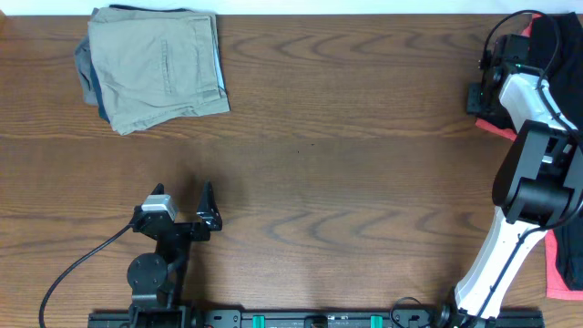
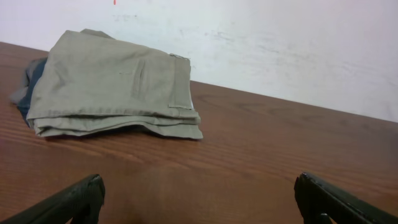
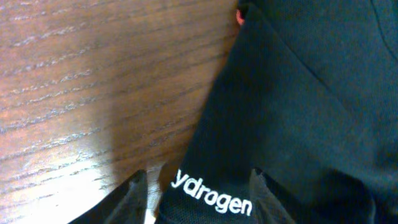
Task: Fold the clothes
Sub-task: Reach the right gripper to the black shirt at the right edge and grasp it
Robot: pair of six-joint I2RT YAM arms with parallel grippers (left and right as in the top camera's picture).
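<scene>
Right gripper [image 3: 199, 190] astride the black garment's [image 3: 298, 93] lettered edge, 2 o'clock on the table [image 1: 346, 137]
I saw its fingers part-spread either side of that hem; gripped or not, I couldn't tell. Left gripper [image 1: 183, 196] stood wide open, empty, at 7 o'clock; folded khaki pile [image 1: 155, 64] at 10, open wood between; red tee [image 1: 565, 264] at the 4 o'clock edge

**Brown grain, khaki, black and red**

The brown wooden table [image 1: 346, 164] shows darker wavy grain throughout. The folded khaki cotton trousers [image 1: 159, 64] are plain and unpatterned. The folded slate-blue cloth [image 1: 88, 82] is also plain. The soft black fabric garment [image 3: 311, 112] carries white lettering [image 3: 212, 194]. The crumpled red fabric garment [image 1: 567, 264] is a bright coral shade.
</scene>
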